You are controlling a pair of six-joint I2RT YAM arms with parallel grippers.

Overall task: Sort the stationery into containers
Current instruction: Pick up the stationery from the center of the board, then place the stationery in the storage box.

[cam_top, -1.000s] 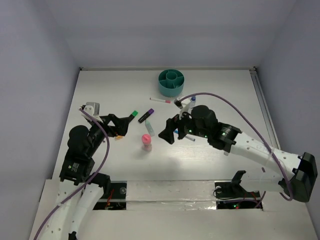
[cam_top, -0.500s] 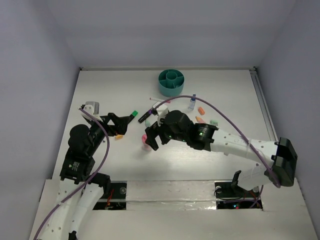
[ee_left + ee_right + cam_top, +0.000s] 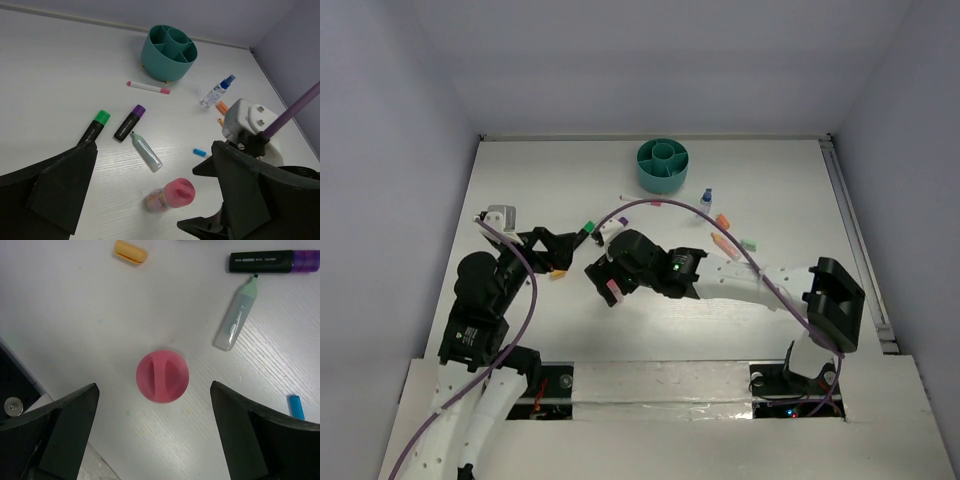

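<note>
**Pink-capped bottle stands between the right gripper's wide-spread fingers**

The pink-capped bottle [image 3: 162,376] stands upright on the white table [image 3: 530,180], a little left of its middle. In the right wrist view its round cap is seen from straight above. The right gripper [image 3: 153,389] is wide open around it: one dark finger on each side, bare table showing between each finger and the cap, nothing gripped. Whether the fingertips are down at cap level cannot be told.

Just beyond the bottle lies a pale green highlighter [image 3: 236,315], its tip almost touching the purple-capped marker [image 3: 272,261]. A small blue piece [image 3: 296,406] lies to one side, and an orange piece [image 3: 131,251] to the other.

Further left, a green-capped marker [image 3: 93,131] lies beside the purple-capped one. The left gripper [image 3: 568,252] hangs near it with its jaws spread wide and nothing between them.

Toward the far edge lie a thin pen [image 3: 148,87] and a small spray bottle [image 3: 216,91]. Behind them, at the far middle of the table, stands the teal cup [image 3: 155,65], its dividers visible.
</note>
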